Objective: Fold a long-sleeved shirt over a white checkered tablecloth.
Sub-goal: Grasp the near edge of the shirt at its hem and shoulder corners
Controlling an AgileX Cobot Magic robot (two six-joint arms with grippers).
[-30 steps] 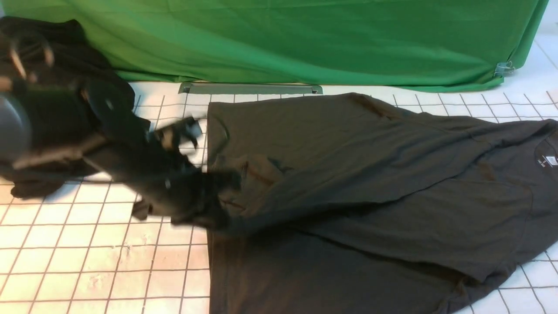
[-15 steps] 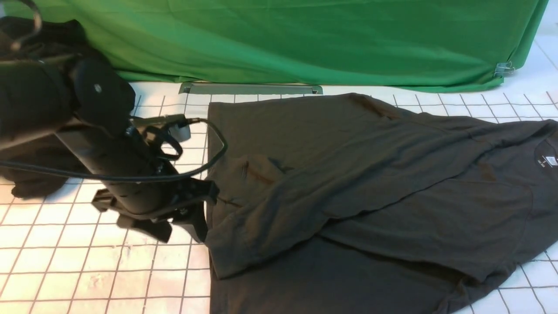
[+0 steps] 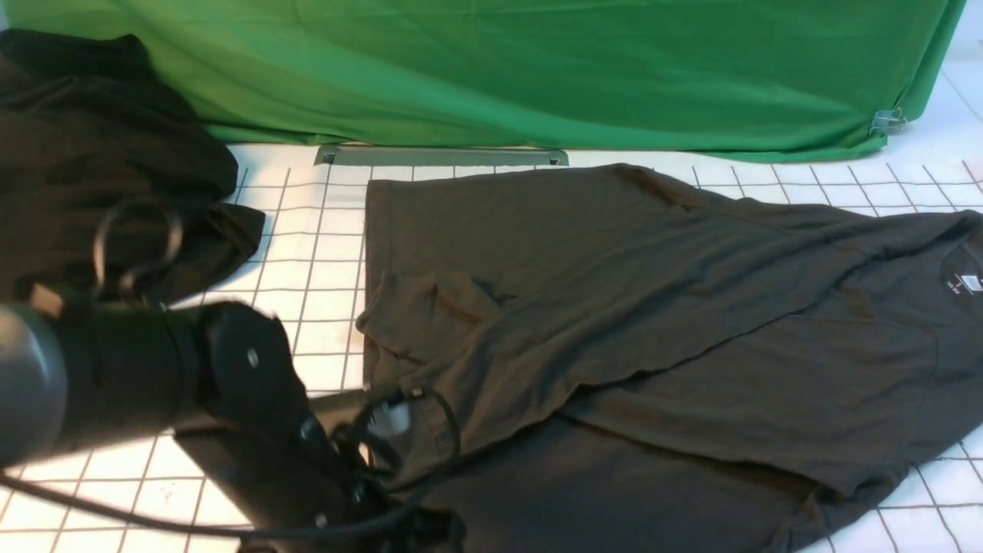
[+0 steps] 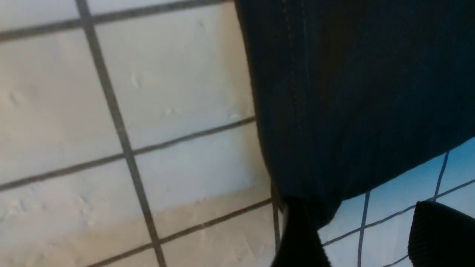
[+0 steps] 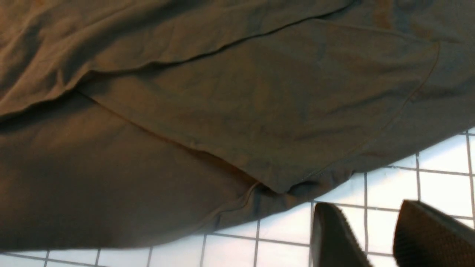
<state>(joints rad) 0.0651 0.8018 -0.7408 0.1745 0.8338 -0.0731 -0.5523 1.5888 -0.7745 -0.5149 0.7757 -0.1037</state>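
Left pincer seen wide apart, empty, one finger at shirt hem; right pincer seen partly apart over tablecloth, empty; left pincer tips cut off in front view

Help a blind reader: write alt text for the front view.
A dark grey long-sleeved shirt lies spread on a white checkered tablecloth, both sleeves folded across its body. The robot's left arm fills the near left corner; a green cloth hangs behind.

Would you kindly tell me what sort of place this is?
Probably a robot lab bench: a clipped green backdrop cloth, a white checkered tablecloth as work surface, and the left arm by the long-sleeved shirt.
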